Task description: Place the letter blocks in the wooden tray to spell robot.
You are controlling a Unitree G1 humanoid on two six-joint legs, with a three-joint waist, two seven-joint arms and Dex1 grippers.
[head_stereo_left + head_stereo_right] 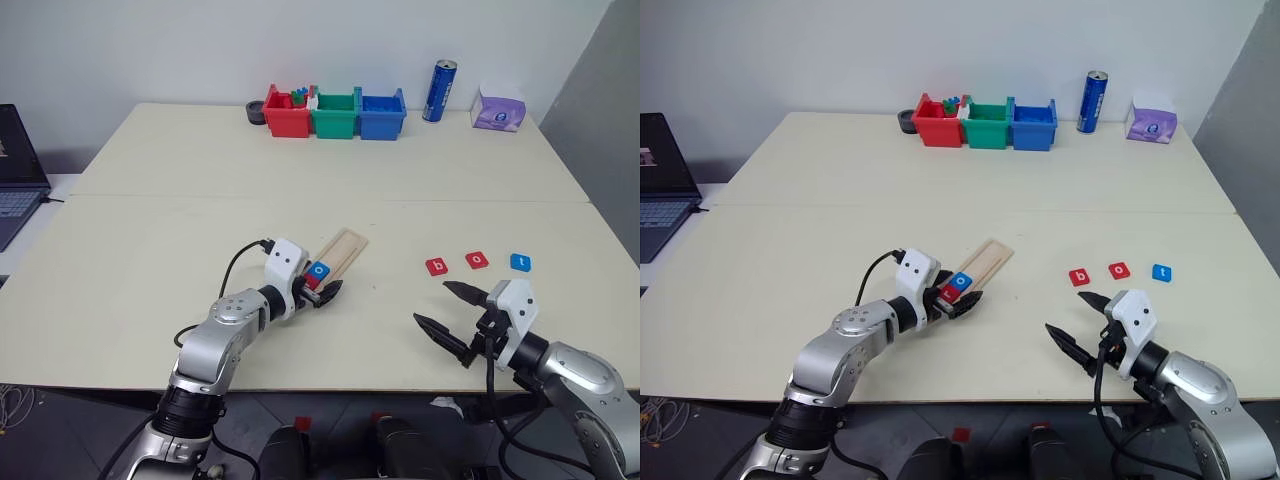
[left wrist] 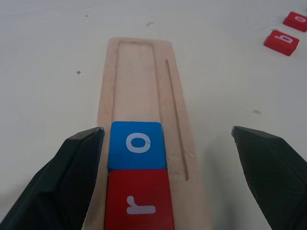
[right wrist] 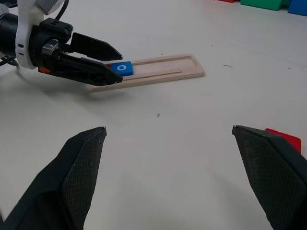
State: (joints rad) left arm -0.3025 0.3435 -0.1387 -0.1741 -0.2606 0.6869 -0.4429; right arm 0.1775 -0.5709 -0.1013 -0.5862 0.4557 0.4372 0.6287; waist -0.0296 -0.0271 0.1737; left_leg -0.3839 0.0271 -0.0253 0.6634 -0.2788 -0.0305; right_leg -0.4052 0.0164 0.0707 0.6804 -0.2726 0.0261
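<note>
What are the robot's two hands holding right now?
Nothing. The left gripper is open around the wooden tray, gripping no block. The right gripper hangs open.

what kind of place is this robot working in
Probably a lab or office test space, not a home: a plain cream table against a bare white wall, an open laptop at its left edge, and sorting bins, a drink can and a tissue pack lined up along the back.

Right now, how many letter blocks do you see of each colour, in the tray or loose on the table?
Red letter blocks: 3 (r in the wooden tray; b and o loose)
Blue letter blocks: 2 (o in the tray; t loose)
Total: 5
</note>
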